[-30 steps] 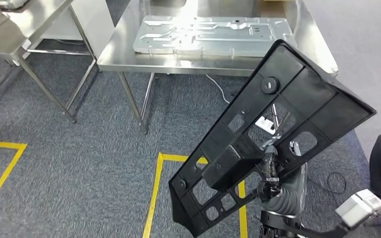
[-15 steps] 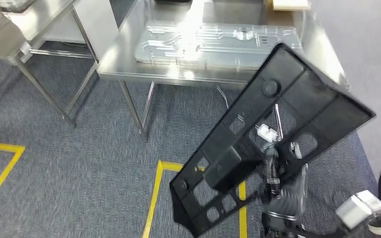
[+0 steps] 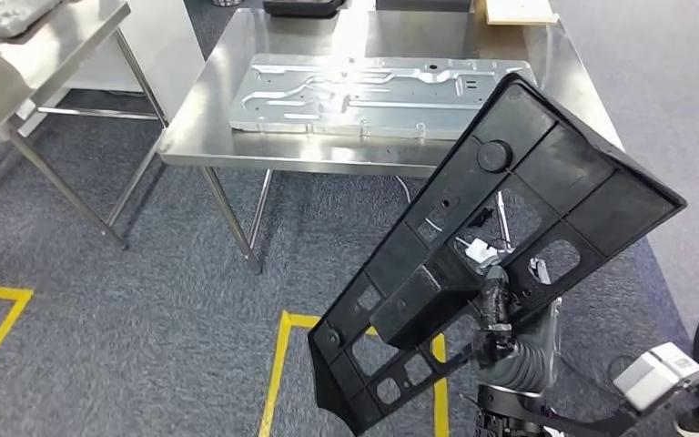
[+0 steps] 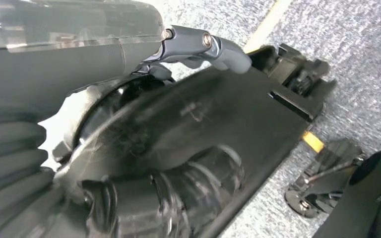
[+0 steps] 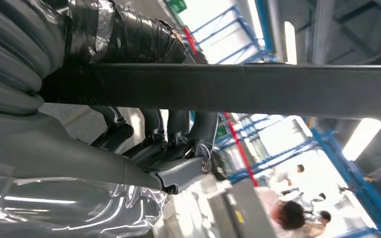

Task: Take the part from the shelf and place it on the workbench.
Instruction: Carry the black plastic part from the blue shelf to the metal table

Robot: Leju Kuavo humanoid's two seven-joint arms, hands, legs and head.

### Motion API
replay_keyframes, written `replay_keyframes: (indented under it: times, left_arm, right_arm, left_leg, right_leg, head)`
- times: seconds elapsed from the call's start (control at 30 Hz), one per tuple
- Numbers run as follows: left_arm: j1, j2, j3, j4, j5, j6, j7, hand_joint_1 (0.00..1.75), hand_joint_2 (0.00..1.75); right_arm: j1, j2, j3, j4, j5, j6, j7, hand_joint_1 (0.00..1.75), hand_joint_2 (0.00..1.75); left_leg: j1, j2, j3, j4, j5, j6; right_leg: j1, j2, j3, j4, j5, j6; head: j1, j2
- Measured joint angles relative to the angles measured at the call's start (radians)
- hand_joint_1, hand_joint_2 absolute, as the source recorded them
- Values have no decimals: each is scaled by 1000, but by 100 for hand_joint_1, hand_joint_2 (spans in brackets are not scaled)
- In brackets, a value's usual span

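**Part held in front of the table, not yet set down**

The right hand (image 3: 501, 319) grips the part (image 3: 501, 246), a large black plastic frame with cut-out windows and ribs. It holds it up off the floor in front of the robot, tilted so that one corner points up toward the table (image 3: 191, 137) and the opposite end hangs low near the yellow floor tape (image 3: 282, 364). The fingers (image 5: 178, 124) wrap over a bar of the part, with the thumb (image 5: 178, 173) closing from the other side. A grasp through one of the openings near the middle likely keeps such a wide, flat piece from swinging. In the head view the part's upper corner overlaps the table's near right edge, but the part is in the air and I cannot tell how far it is from that edge.

A stamped metal panel (image 3: 373, 82) lies flat along the middle of the table, reaching almost to the near edge. That leaves bare steel mainly at the left end and a strip on the right, so the part will probably have to go beside it or on top of it.

In the left wrist view the left hand (image 4: 198, 44) hangs by the robot's dark body over the carpet, holding nothing. Its fingers are spread open.
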Motion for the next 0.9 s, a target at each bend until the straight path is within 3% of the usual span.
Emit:
replay_keyframes:
  times: [0.07,0.13,0.23,0.27,0.3,0.33,0.4,0.47,0.53,0.63,0.7,0.77,0.8,0.83,0.9]
  left_arm:
    - [-1,0,0,0,-1,0,1,0,175]
    - [-1,-2,0,0,-2,-1,4,0,175]
    - [-2,-2,0,0,-2,-1,7,0,175]
    - [-1,-3,0,0,-2,-1,8,0,175]
    - [0,-3,0,0,-2,-1,8,0,175]
    - [1,-3,0,0,-2,-1,8,0,175]
    - [1,-3,0,0,-2,-1,9,0,175]
    - [0,-3,0,0,-2,-1,9,0,175]
    - [0,-3,0,0,-1,-2,10,0,175]
    - [-1,-2,0,-1,-1,-2,11,0,175]
    - [-2,-2,0,-2,-2,-2,11,0,175]
    - [-2,-2,0,-3,-2,-2,11,0,175]
    - [-2,-2,0,-3,-2,-2,11,0,175]
    - [-2,-2,0,-3,-2,-1,11,0,175]
    - [-2,-2,0,-3,-2,-1,12,0,175]
  right_arm:
    - [-3,-1,0,2,-6,0,-1,171,175]
    - [-6,-1,0,4,-11,0,-2,171,175]
    - [-7,-2,0,6,-16,0,-2,171,175]
    - [-6,-3,0,7,-17,0,-2,171,175]
    - [-6,-4,0,7,-19,0,-2,171,175]
    - [-6,-5,0,8,-20,0,-2,171,175]
    - [-6,-6,0,9,-22,0,-2,171,175]
    - [-7,-7,0,11,-24,0,-2,171,175]
    - [-6,-7,0,12,-25,0,-2,171,175]
    - [-7,-7,0,13,-25,0,-2,171,175]
    - [-8,-7,0,13,-25,0,-3,171,175]
    - [-8,-7,0,13,-28,0,-2,171,175]
    - [-8,-7,0,13,-30,0,-2,171,175]
    - [-8,-7,0,13,-32,0,-2,171,175]
    - [-8,-7,0,13,-36,0,-3,171,175]
  left_leg:
    - [2,-2,23,-20,13,6]
    - [6,-1,46,-31,17,12]
    - [8,1,55,-32,7,17]
    - [9,0,57,-29,2,17]
    - [10,0,60,-26,-4,15]
    - [12,-2,65,-22,-11,13]
    - [17,-5,76,-14,-27,4]
    - [19,-7,82,-6,-39,-9]
    - [18,-8,84,1,-44,-21]
    - [21,-4,70,36,-60,-38]
    - [26,0,17,134,-94,-47]
    - [29,2,-57,244,-131,-51]
    - [29,3,-79,264,-132,-51]
    - [29,3,-84,249,-113,-49]
    - [28,3,-49,132,-27,-39]
  right_leg:
    - [0,0,6,10,-2,9]
    - [-1,-1,-7,57,-25,16]
    - [-3,-2,-100,202,-97,28]
    - [-5,-2,-127,232,-104,32]
    - [-7,-2,-142,233,-92,36]
    - [-10,-2,-138,200,-59,40]
    - [-14,-2,-105,89,17,46]
    - [-11,-3,-87,26,36,37]
    - [-7,-5,-87,22,31,17]
    - [-10,-6,-67,15,40,0]
    - [-10,-7,-55,9,37,-7]
    - [-8,-8,-47,7,30,-11]
    - [-7,-7,-42,7,25,-11]
    - [-6,-6,-34,7,20,-12]
    - [-5,-5,-18,5,7,-11]
  head:
    - [-1,0]
    - [0,0]
    - [2,0]
    - [2,0]
    - [2,0]
    - [2,0]
    - [2,0]
    - [6,0]
    - [6,0]
    - [1,0]
    - [-3,0]
    - [-4,0]
    - [-5,0]
    - [-5,0]
    - [-4,0]
